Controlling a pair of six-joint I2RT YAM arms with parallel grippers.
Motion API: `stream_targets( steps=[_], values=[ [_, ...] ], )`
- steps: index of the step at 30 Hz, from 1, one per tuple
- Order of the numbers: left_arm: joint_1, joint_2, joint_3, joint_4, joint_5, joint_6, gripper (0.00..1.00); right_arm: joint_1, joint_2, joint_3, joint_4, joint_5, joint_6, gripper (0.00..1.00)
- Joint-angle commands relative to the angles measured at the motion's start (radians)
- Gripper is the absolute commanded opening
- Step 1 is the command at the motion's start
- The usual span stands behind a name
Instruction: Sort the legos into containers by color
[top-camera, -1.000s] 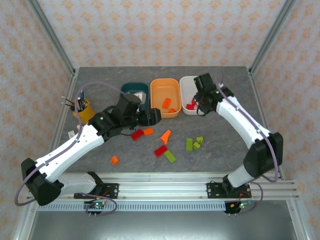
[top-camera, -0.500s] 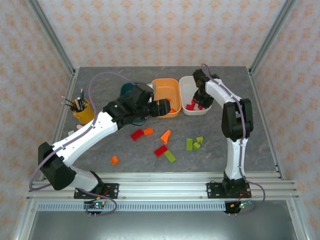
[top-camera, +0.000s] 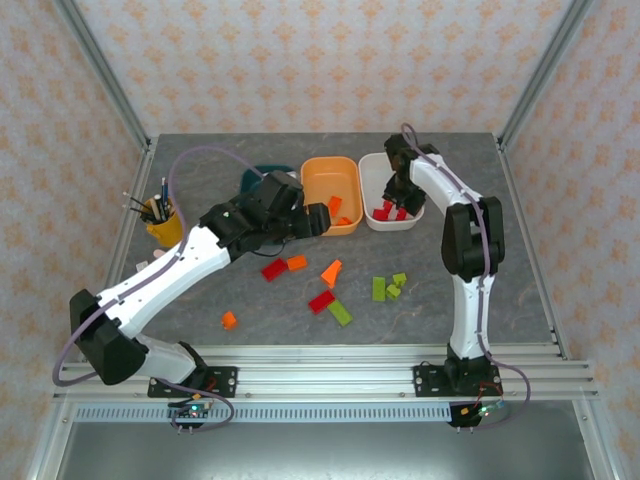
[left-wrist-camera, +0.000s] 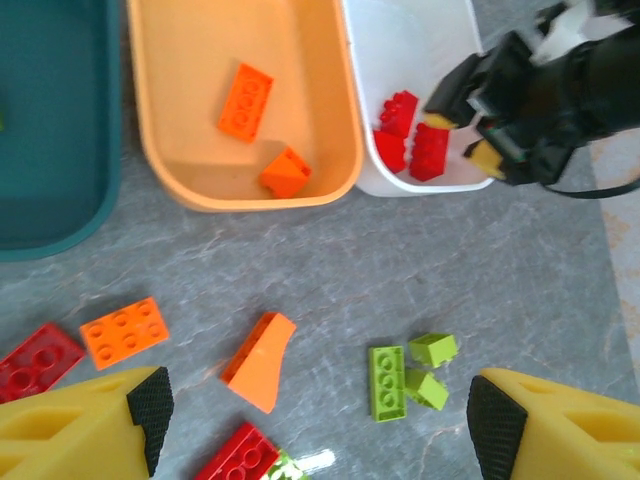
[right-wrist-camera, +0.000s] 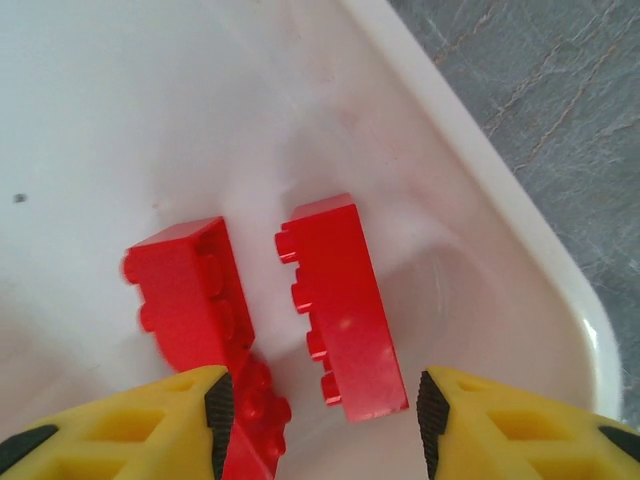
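- Grey marbled table (top-camera: 520, 290) is enclosed by walls (top-camera: 300, 60) with a pale orange pattern.
- Three tubs are set in a row at the far side: a teal tub (top-camera: 262, 176) on the left, an orange tub (top-camera: 330, 175) in the middle and a white tub (top-camera: 375, 175) on the right.
- Red bricks (right-wrist-camera: 345, 310) are seen in the white tub; two lie side by side, and one more is partly hidden under a finger.
- Two orange bricks (left-wrist-camera: 246, 100) are contained in the orange tub.
- The right gripper (right-wrist-camera: 322, 420) is held over the red bricks inside the white tub. Its jaws are moderately apart and nothing is gripped.
- The left gripper (left-wrist-camera: 322, 420) is held above the table, just in front of the orange tub. Its jaws are spread wide and nothing is held.
- Loose bricks (top-camera: 321, 301), red, orange and green, are scattered on the table in front of the tubs.
- Green bricks (top-camera: 379, 288) are grouped on the right, and a single orange brick (top-camera: 229, 320) lies apart, nearer to the arm bases.
- A yellow cup (top-camera: 165, 222) with pens is placed near the left edge.
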Motion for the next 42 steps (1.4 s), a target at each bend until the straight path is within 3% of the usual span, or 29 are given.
stream_targets(
  steps=[1, 5, 8, 11, 15, 19, 24, 29, 40, 42],
  values=[
    [0.000, -0.065, -0.020, -0.171, -0.117, -0.073, 0.81, 0.037, -0.167, 0.014, -0.003, 0.041, -0.039, 0.53],
    [0.027, -0.153, -0.102, -0.332, -0.184, -0.174, 0.80, 0.137, -0.372, -0.164, 0.191, -0.001, -0.154, 0.53],
    [0.092, -0.232, -0.246, -0.423, -0.149, -0.243, 0.80, 0.262, -0.503, -0.350, 0.366, -0.088, -0.284, 0.53],
    [0.138, -0.291, -0.415, -0.446, -0.076, -0.290, 0.80, 0.419, -0.627, -0.577, 0.556, -0.176, -0.393, 0.53],
    [0.148, -0.365, -0.584, -0.391, -0.048, -0.433, 0.83, 0.587, -0.754, -0.824, 0.756, -0.197, -0.435, 0.55],
    [0.179, -0.375, -0.708, -0.276, -0.011, -0.515, 0.84, 0.620, -0.765, -0.911, 0.764, -0.256, -0.374, 0.55],
    [0.242, -0.310, -0.795, -0.156, 0.022, -0.465, 0.82, 0.654, -0.800, -0.959, 0.814, -0.339, -0.388, 0.55],
    [0.250, -0.206, -0.800, -0.101, 0.030, -0.418, 0.78, 0.660, -0.813, -0.976, 0.902, -0.418, -0.400, 0.56],
    [0.251, -0.195, -0.846, -0.044, 0.010, -0.375, 0.39, 0.663, -0.771, -0.935, 0.897, -0.392, -0.368, 0.56],
    [0.250, -0.206, -0.843, -0.043, 0.003, -0.367, 0.36, 0.663, -0.766, -0.929, 0.898, -0.386, -0.362, 0.56]
  ],
)
